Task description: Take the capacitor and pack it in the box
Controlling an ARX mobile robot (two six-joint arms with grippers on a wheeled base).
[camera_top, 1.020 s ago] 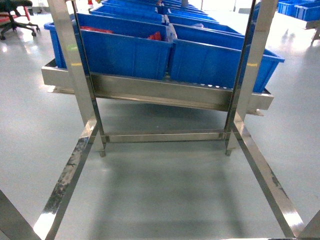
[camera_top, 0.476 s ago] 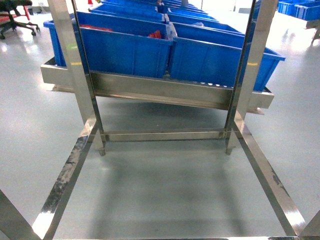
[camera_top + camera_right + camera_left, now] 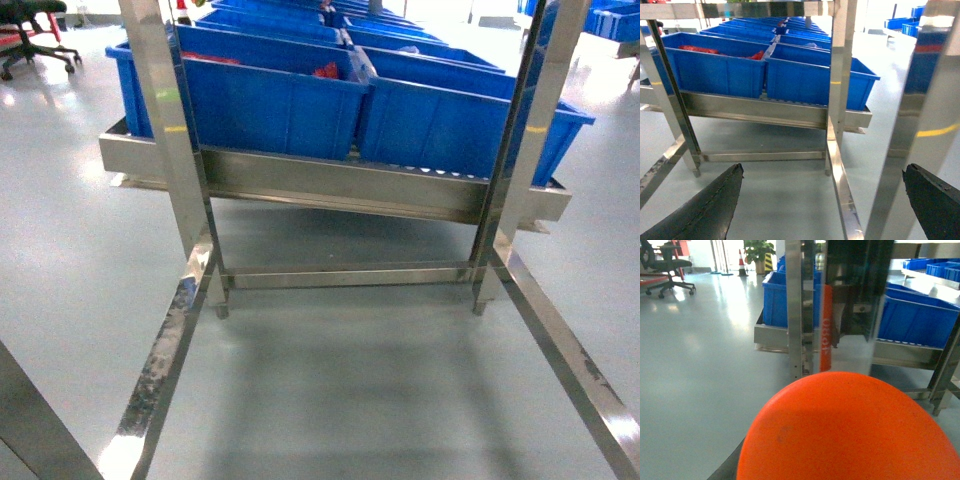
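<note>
Two dark fingertips of the right gripper (image 3: 822,200) are seen at the lower left and lower right corners of the right wrist view, set wide apart with nothing between them. Behind them, across the upper half of that frame, blue bins (image 3: 805,75) are lined up on a steel rack (image 3: 840,100), and red items (image 3: 697,49) are seen in the bin at the upper left.

From the left wrist view, the state of the left gripper cannot be told: the lower half is filled by a blurred orange rounded shape (image 3: 840,430). A steel upright (image 3: 795,310) is seen above it at centre, and an office chair (image 3: 670,270) at the upper left.

In the head view, neither gripper is shown. The rack's floor rails (image 3: 170,350) are seen running along the grey floor (image 3: 350,400). The box is not visible in any view.
</note>
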